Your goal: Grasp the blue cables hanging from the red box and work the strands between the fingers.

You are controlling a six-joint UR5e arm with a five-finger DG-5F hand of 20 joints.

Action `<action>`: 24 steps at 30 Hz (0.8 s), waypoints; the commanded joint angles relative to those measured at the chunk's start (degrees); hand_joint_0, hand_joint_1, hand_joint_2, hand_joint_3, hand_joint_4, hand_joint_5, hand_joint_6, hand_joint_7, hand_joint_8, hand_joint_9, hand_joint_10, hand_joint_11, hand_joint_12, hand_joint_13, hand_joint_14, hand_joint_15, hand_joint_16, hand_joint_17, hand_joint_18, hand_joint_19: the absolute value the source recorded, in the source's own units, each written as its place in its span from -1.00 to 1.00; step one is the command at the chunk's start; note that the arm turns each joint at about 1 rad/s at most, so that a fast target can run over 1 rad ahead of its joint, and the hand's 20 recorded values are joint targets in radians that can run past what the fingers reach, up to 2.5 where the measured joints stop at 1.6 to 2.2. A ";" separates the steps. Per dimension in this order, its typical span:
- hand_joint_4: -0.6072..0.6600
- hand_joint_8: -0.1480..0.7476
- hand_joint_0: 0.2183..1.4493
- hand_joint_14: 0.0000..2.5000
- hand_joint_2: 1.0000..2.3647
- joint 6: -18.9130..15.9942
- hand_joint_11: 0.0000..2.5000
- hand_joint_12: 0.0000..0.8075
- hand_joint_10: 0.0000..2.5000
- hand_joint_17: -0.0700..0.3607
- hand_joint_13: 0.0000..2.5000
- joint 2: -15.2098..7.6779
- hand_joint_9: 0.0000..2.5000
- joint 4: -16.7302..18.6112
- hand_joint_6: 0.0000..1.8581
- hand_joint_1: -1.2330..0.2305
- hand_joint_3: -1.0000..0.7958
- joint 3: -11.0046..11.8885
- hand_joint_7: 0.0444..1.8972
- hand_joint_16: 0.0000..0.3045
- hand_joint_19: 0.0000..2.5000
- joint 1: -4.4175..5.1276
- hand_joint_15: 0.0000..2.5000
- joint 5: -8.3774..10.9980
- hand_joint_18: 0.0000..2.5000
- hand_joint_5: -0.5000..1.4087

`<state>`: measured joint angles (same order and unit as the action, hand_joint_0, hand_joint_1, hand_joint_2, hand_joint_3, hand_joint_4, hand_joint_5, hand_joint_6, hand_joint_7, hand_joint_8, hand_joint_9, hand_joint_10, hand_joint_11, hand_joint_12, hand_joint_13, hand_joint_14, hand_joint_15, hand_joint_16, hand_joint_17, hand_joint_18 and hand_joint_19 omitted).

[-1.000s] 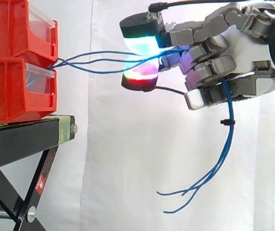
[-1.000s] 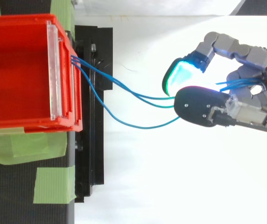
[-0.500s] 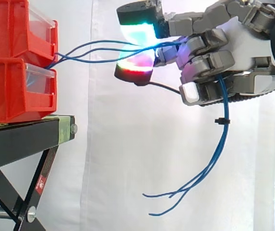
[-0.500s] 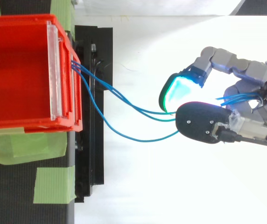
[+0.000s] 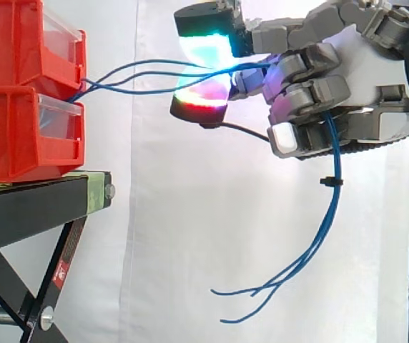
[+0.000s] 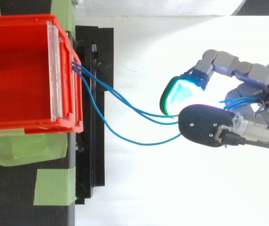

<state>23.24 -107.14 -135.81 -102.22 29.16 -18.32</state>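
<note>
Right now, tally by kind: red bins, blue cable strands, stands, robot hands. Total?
Red bins: 2, stacked
Blue cable strands: 3, running from the bins through the robot hand
Black stand: 1
Robot hand: 1, shut on the strands
Total: 7

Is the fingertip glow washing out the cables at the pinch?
Side view: yes, the glowing pads of the hand bleach the blue cables at the pinch; elsewhere they read clearly. Top view: little glare, but a dark pad back covers the strands there.
</note>
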 commanded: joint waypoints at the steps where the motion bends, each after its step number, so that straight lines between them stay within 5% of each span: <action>1: 0.47 0.40 0.08 1.00 -0.96 0.93 1.00 0.45 1.00 0.21 0.55 0.00 0.39 -1.30 -0.87 -0.18 -0.14 0.00 0.70 0.68 -0.53 0.02 0.28 -0.05 1.00 -0.05; 24: 0.47 0.40 0.08 1.00 -0.96 1.55 1.00 0.45 1.00 0.21 0.55 0.00 0.39 -5.69 -0.84 -0.18 -0.14 0.00 0.69 0.68 -0.53 0.02 0.28 0.04 1.00 -0.06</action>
<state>24.78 -107.12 -140.70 -102.22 29.14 -18.21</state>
